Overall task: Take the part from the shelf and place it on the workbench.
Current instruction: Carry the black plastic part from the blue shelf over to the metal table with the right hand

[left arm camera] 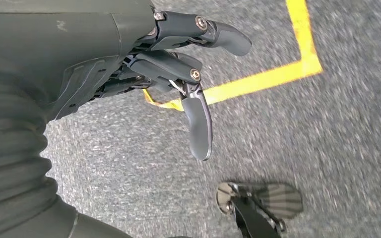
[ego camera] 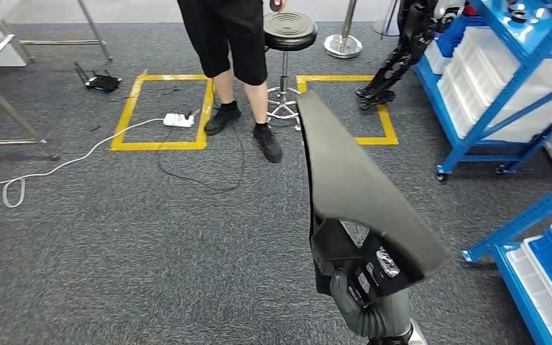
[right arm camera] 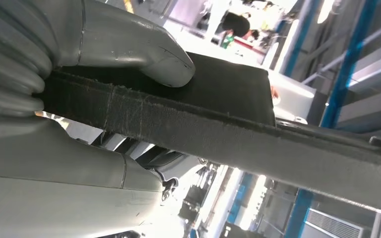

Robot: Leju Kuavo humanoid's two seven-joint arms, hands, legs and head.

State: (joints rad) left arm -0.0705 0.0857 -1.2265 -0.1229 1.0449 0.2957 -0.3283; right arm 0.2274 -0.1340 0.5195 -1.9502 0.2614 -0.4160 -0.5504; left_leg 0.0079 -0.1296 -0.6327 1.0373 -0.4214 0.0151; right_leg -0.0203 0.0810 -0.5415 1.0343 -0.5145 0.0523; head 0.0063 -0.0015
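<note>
The part [ego camera: 352, 190] is a long, deep, dark grey shell with a curved cut-out near its lower end. It stands tilted upward in front of me, held at its lower end by my right hand [ego camera: 363, 277]. In the right wrist view the thumb [right arm camera: 129, 42] presses on the shell's face [right arm camera: 228, 84], and its thick edge [right arm camera: 218, 131] runs across the picture. My left hand [left arm camera: 178, 64] hangs over the grey carpet with its fingers [left arm camera: 198, 124] loosely spread and nothing in them.
A person in black shorts [ego camera: 233, 65] stands ahead beside a black stool [ego camera: 287, 32]. Yellow floor tape [ego camera: 162, 111], a white power strip [ego camera: 178, 120] and cables lie on the carpet. Blue shelving [ego camera: 503, 72] with white bins lines the right side.
</note>
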